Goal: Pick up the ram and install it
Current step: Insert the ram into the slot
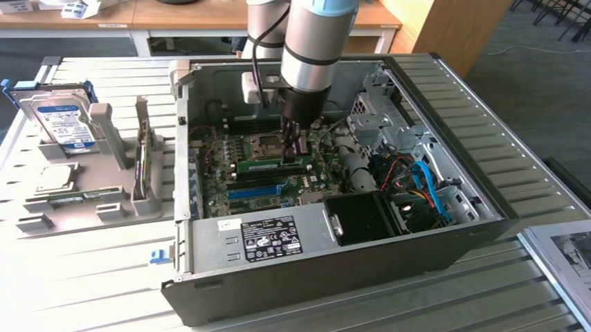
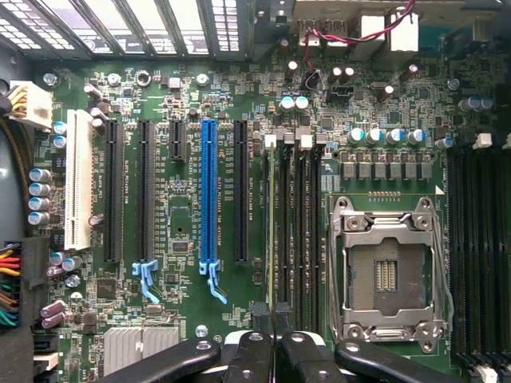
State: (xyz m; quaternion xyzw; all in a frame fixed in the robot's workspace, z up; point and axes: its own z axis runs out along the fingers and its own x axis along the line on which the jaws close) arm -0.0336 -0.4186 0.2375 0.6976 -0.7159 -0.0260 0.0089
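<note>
The ram (image 1: pixel 261 164) is a long green stick standing on edge across the motherboard (image 1: pixel 217 166), inside the open computer case (image 1: pixel 461 228). My gripper (image 1: pixel 297 158) reaches straight down into the case and is shut on the ram's end at the exterior view's right. In the wrist view the ram (image 2: pixel 270 223) appears edge-on as a thin pale green line, lined up with the first of the black memory slots (image 2: pixel 297 231). The two black fingertips (image 2: pixel 261 315) press together on it at my gripper (image 2: pixel 272 317). Whether the stick is fully seated in the slot cannot be told.
A bright blue slot (image 2: pixel 209 199) and black expansion slots lie beside the ram; the open processor socket (image 2: pixel 389 275) is on its other side. Cables (image 1: pixel 420 187) and a power supply (image 1: pixel 268 238) crowd the case. A grey stand (image 1: pixel 93 190) holding a hard drive (image 1: pixel 65 124) sits outside.
</note>
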